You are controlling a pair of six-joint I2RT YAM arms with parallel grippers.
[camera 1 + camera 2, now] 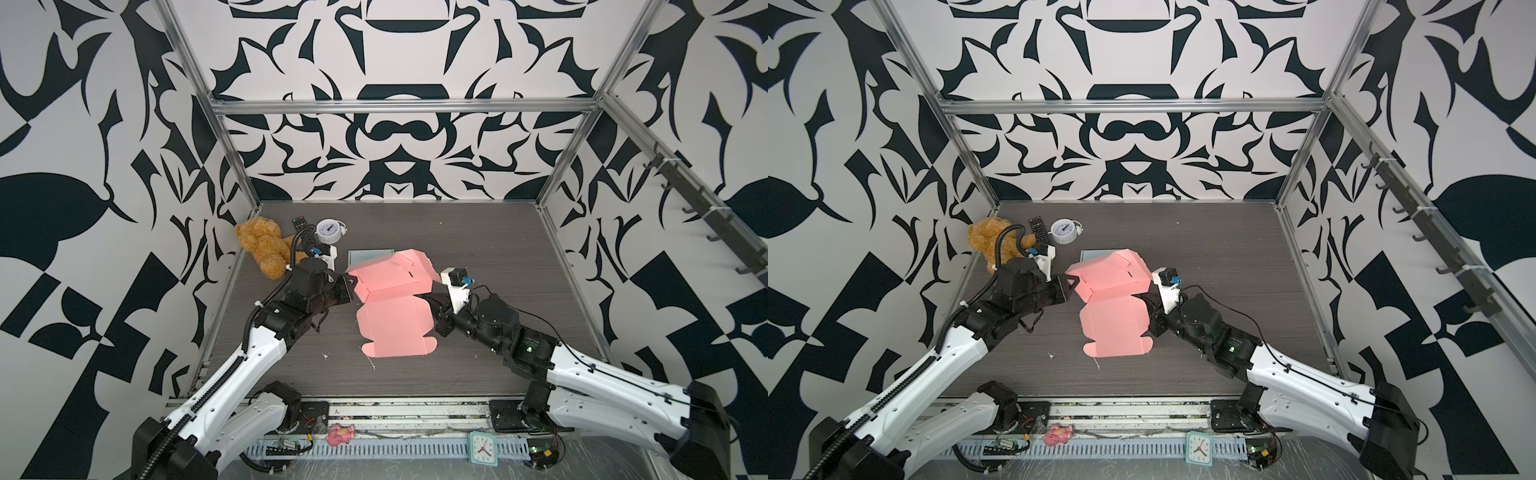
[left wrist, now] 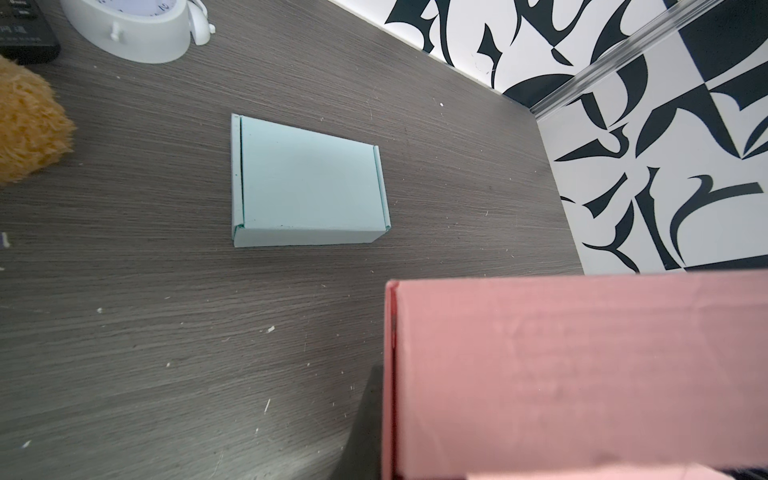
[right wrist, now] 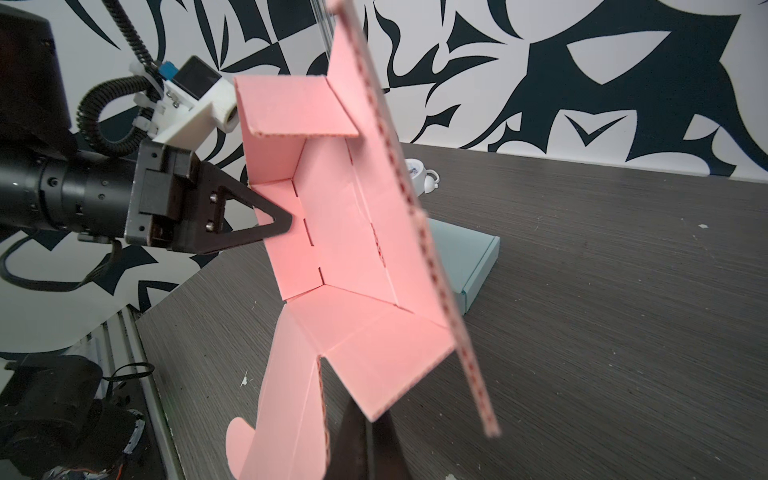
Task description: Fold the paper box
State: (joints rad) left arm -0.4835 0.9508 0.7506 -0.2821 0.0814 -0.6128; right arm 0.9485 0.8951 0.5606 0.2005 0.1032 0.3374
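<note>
Top views both put the paper box [image 1: 392, 307] at mid-frame over the table [image 1: 478, 249]. Its long axis runs from frame centre down toward the lower edge. The tray end sits at the upper end, lifted and tilted. The long lid panel trails down-frame, and its two rounded tabs point out to the left and right. In the right wrist view the tray's open side faces the camera.

Left gripper [image 3: 286, 220] comes in from the left and is pinched on the tray's left wall, one finger inside it. Right gripper [image 3: 357, 432] has its fingers together on the corner of a side flap. In the top views only its fingertips are hidden by the box.

Blue box [image 1: 370, 252], closed and flat, lies just above the paper box in frame and is partly covered by it. Teddy bear [image 1: 262, 245], remote control [image 1: 300, 224] and white alarm clock [image 1: 329, 232] cluster at the table's upper left, close together. The left arm's cable crosses the bear.

The paper box is pink corrugated card with sharp creases and slotted fold lines. Its cut edges show darker red fluting. One end flap is folded inward.
</note>
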